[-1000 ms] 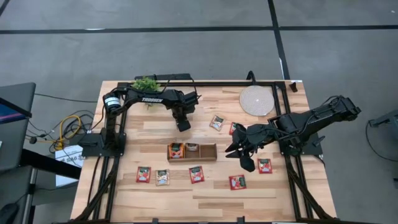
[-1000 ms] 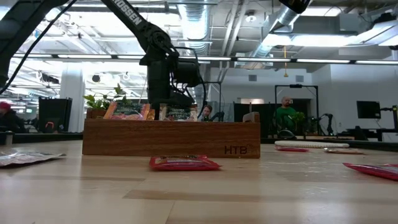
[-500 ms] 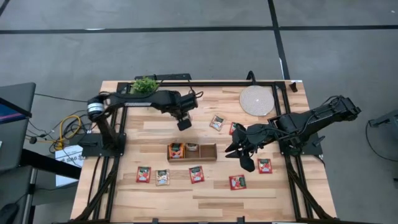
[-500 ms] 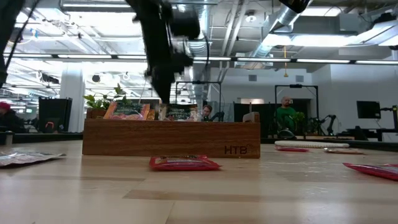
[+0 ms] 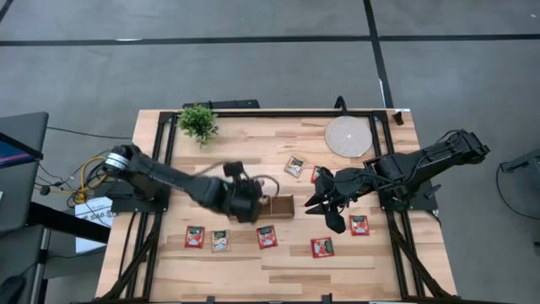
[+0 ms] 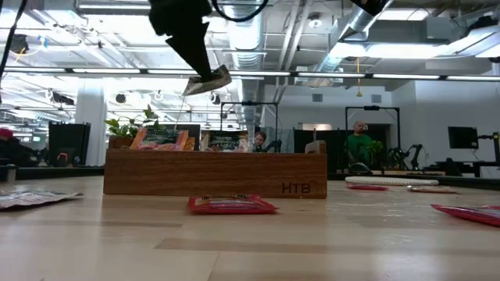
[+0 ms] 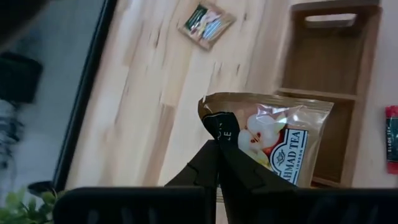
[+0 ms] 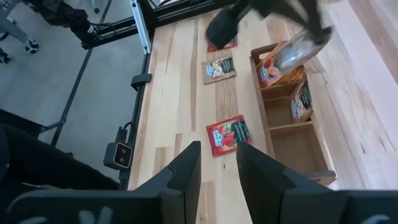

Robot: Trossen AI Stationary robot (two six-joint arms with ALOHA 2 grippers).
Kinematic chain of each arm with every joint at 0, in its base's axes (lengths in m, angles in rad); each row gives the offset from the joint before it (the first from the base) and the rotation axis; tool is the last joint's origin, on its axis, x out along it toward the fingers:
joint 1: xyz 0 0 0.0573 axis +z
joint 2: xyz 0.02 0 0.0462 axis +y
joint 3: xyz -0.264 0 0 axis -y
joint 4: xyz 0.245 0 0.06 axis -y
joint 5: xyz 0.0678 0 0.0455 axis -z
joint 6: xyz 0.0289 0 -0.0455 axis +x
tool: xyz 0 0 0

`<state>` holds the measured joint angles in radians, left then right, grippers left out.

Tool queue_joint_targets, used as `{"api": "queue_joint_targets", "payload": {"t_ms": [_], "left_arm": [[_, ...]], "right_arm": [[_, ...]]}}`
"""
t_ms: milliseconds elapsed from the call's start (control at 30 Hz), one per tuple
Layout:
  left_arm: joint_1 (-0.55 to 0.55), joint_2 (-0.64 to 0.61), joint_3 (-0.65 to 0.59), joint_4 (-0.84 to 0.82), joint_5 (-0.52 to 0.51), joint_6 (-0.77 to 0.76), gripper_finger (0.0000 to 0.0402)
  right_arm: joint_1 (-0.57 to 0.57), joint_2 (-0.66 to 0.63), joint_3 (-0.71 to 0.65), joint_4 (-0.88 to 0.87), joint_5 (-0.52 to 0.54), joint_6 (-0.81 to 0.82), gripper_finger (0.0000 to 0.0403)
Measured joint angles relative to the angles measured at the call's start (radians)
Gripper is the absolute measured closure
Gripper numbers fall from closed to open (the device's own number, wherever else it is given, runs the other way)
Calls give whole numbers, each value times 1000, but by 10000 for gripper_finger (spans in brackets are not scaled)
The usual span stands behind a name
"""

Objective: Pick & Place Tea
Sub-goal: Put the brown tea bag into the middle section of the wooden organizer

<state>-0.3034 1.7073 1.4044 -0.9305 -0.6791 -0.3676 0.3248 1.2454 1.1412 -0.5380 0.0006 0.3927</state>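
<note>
A pale beige tea sachet (image 7: 280, 137) with green and white print hangs over the long wooden tray (image 5: 283, 207); my left gripper (image 5: 245, 205) is shut on it above the tray's left end. Two sachets (image 8: 273, 71) stand in the tray's left and middle compartments, leaning on the walls. Several red sachets (image 5: 267, 236) and a beige one (image 5: 221, 241) lie flat on the table near the front edge, and two more (image 5: 294, 165) lie behind the tray. My right gripper (image 5: 325, 207) waits open to the right of the tray, above the table. My left gripper pinches the sachet between its two shut fingers at one edge, near a corner (image 7: 214, 124). The fingers slant down from the table's left side. The sachet (image 6: 209, 81) sticks out past the fingertips, tilted, lifted clear above the tray.
A small potted plant (image 5: 198, 121) stands at the far left corner and a round cork mat (image 5: 348, 135) at the far right. Black frame rails (image 5: 164, 203) run along both sides of the table. People and equipment show in the room beyond.
My left gripper, staying shut, has risen from the table behind the tray and swung toward the near edge, now above the tray's left end. It has rolled and tipped on the way. The beige sachet has come up with it, lifted clear.
</note>
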Motion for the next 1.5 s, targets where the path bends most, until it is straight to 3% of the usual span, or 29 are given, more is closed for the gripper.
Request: {"api": "queue_joint_targets", "payload": {"t_ms": [333, 600, 800, 1100, 1500], "left_arm": [[-102, 159, 1, 33, -162, 44, 401], [-116, 280, 148, 36, -221, 97, 401], [-115, 317, 185, -80, -291, 64, 401], [-117, 360, 185, -70, -298, 17, 401], [-116, 420, 184, -185, -296, -105, 401]], "right_arm": [[0, 0, 0, 1, 0, 0, 306], [1, 0, 0, 2, 0, 1, 306], [10, 0, 0, 1, 0, 1, 306], [16, 0, 0, 1, 0, 1, 306], [15, 0, 0, 1, 0, 0, 306]]}}
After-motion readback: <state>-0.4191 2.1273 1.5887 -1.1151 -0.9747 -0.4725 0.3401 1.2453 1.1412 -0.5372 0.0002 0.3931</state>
